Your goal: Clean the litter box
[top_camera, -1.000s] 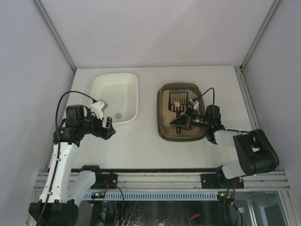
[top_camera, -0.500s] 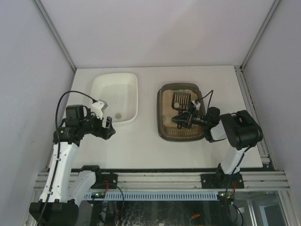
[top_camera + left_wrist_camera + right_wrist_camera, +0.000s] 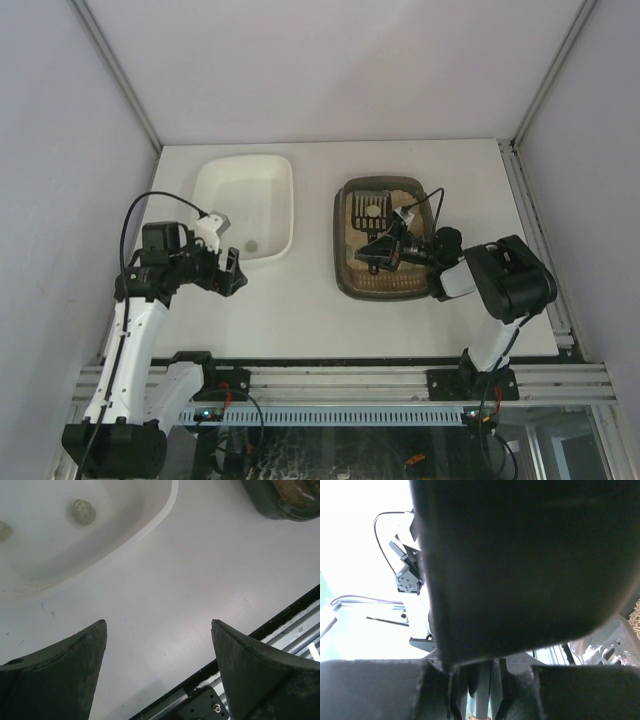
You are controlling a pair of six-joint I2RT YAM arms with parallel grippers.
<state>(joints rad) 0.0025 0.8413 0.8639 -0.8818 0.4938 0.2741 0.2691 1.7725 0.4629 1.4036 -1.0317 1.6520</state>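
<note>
The right gripper (image 3: 383, 252) is clenching a black scoop (image 3: 369, 209) by its handle above the litter box (image 3: 343, 270), which is sitting right of centre on the table (image 3: 300, 310). The left gripper (image 3: 157, 625) is hanging released near the white tub (image 3: 281, 215), with a strip of table lying between the tub's and the box's rims.

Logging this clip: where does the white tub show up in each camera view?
Top external: the white tub sits left of centre, in the upper half.
Left wrist: it fills the upper left, with a greenish lump inside.
Right wrist: not in it.
Shared landmark: the litter box, to the right of the tub from above, and in the top right corner of the left wrist view.
</note>
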